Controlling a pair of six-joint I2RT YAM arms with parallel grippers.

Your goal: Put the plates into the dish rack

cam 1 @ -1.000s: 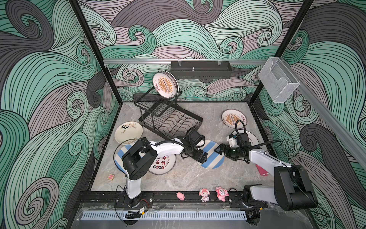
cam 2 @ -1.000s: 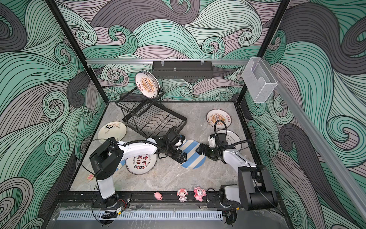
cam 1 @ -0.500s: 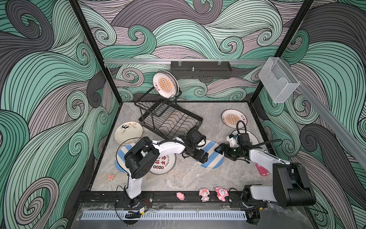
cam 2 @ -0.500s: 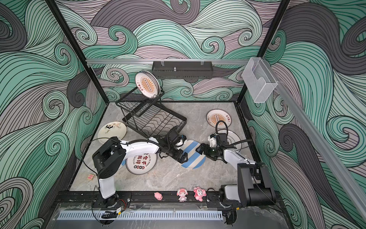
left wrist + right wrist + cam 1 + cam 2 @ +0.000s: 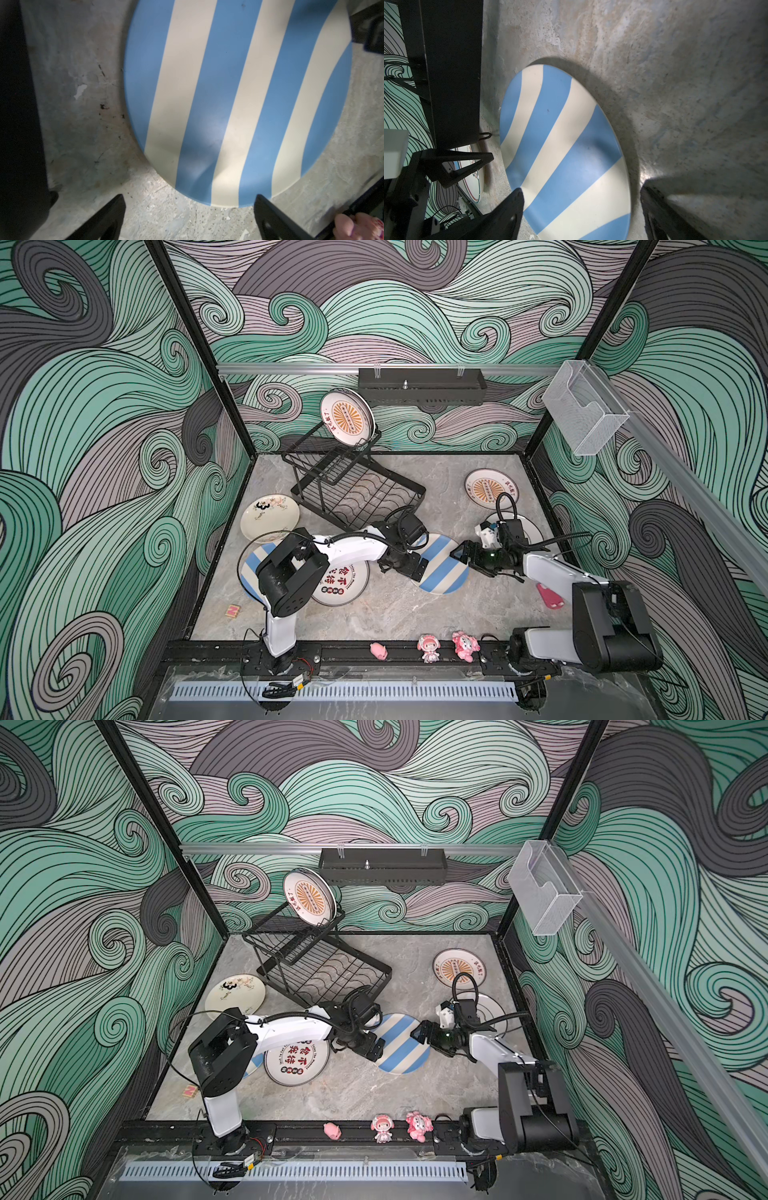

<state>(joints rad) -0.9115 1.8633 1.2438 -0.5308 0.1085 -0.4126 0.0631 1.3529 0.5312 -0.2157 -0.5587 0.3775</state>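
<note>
A blue-and-cream striped plate (image 5: 444, 572) (image 5: 403, 1050) (image 5: 239, 99) (image 5: 566, 145) lies on the grey floor between my grippers. At its left rim my left gripper (image 5: 409, 568) (image 5: 189, 196) is open, fingertips just short of the edge. My right gripper (image 5: 463, 556) (image 5: 581, 190) is open at the opposite rim, one finger over the plate and one beyond it. The black wire dish rack (image 5: 357, 489) (image 5: 324, 973) holds one orange-sunburst plate (image 5: 346, 418) upright in its upper tier. More plates lie flat: sunburst (image 5: 490, 486), Chinese characters (image 5: 340, 583), floral (image 5: 270, 516), a second striped one (image 5: 251, 568), teal-rimmed (image 5: 532, 531).
Pink figurines (image 5: 428, 647) stand on the front rail. A pink object (image 5: 548, 595) lies by the right arm and a small block (image 5: 232, 610) at the front left. A black wall shelf (image 5: 419, 385) and a clear box (image 5: 582, 406) hang above.
Both grippers stay at opposite rims of the striped plate. The left arm's elbow has shifted slightly. No plate has visibly moved.
</note>
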